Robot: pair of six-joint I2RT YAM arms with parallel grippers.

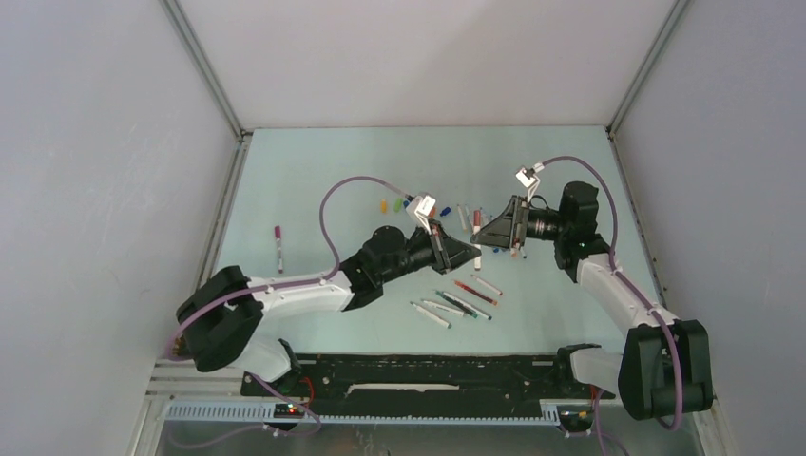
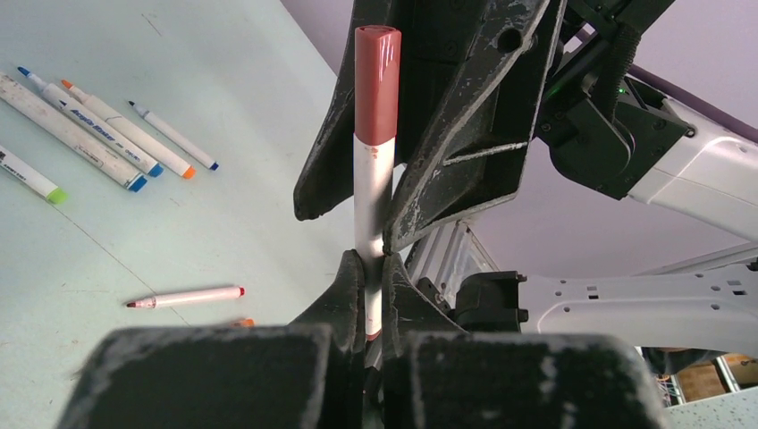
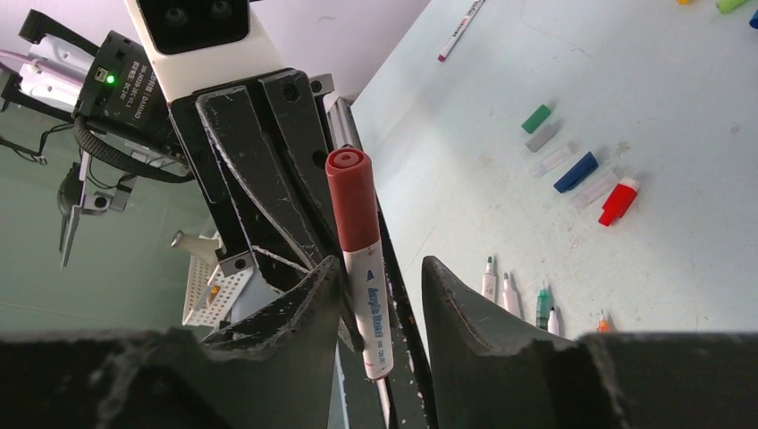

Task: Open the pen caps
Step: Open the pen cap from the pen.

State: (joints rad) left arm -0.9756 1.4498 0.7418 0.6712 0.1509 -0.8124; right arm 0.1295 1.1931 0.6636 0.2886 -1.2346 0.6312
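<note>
My left claw [image 2: 373,268] pinches a white pen [image 2: 371,197] held level, its red cap [image 2: 377,85] not yet off. My right claw [image 3: 383,268] stands spread around it, gripping nothing. Several loose caps [image 3: 575,172] and bare-tipped pens [image 2: 89,134] lie on the tabletop [image 1: 314,171]. At least 1 capped pen [image 1: 278,247] lies well apart, so I judge the job roughly midway.

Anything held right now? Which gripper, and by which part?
Left gripper is shut on the red-capped pen, clamping its white barrel well away from the cap. Right gripper straddles the barrel, jaws apart, not gripping.
</note>
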